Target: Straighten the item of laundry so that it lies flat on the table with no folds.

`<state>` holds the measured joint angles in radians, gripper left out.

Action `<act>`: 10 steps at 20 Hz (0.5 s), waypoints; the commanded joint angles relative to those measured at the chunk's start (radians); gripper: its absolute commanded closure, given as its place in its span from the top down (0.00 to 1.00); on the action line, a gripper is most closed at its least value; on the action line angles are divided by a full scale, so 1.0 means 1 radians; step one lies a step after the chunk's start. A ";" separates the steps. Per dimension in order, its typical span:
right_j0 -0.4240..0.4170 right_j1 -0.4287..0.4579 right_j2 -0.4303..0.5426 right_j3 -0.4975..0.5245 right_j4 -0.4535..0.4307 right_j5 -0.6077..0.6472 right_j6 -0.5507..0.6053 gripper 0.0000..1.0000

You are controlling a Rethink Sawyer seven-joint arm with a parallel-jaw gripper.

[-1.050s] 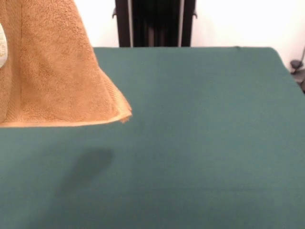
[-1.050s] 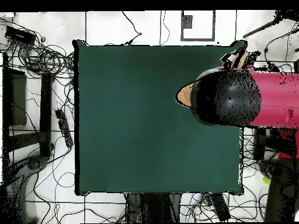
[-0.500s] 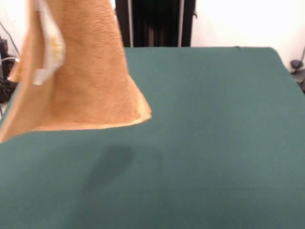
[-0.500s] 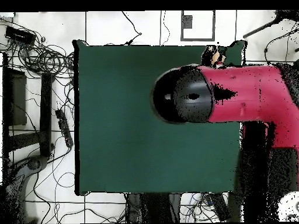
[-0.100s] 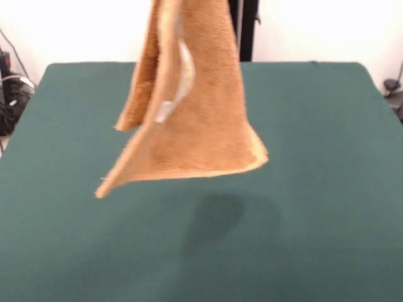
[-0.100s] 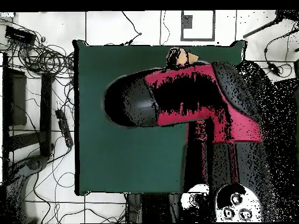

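The item of laundry (image 5: pixel 201 113), an orange-tan towel with a small white label (image 5: pixel 182 78), hangs folded in the air above the middle of the green table (image 5: pixel 327 189). Its lower edge is well clear of the cloth and casts a shadow (image 5: pixel 214 220). Its top runs out of the front view, so the hold is not seen there. From overhead, the red and black arm (image 6: pixel 175 102) covers most of the towel. A small orange scrap (image 6: pixel 182 56) shows beside the dark gripper (image 6: pixel 173 57) near the table's top edge, with the gripper shut on it.
Tangled cables (image 6: pixel 41 55) lie on the floor left of the table in the overhead view. A dark stand (image 5: pixel 249 31) rises behind the table's far edge in the front view. More gear sits off the table at the right (image 5: pixel 393 88).
The hanging towel has swung from the left edge of the front view to the middle and has turned. In the overhead view the arm has swept leftward across the table.
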<state>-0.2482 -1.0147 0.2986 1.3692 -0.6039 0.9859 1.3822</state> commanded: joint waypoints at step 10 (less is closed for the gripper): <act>0.025 0.075 -0.068 0.148 0.104 -0.109 0.201 1.00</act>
<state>-0.2167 -1.0148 0.2468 1.3777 -0.5562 0.9163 1.3822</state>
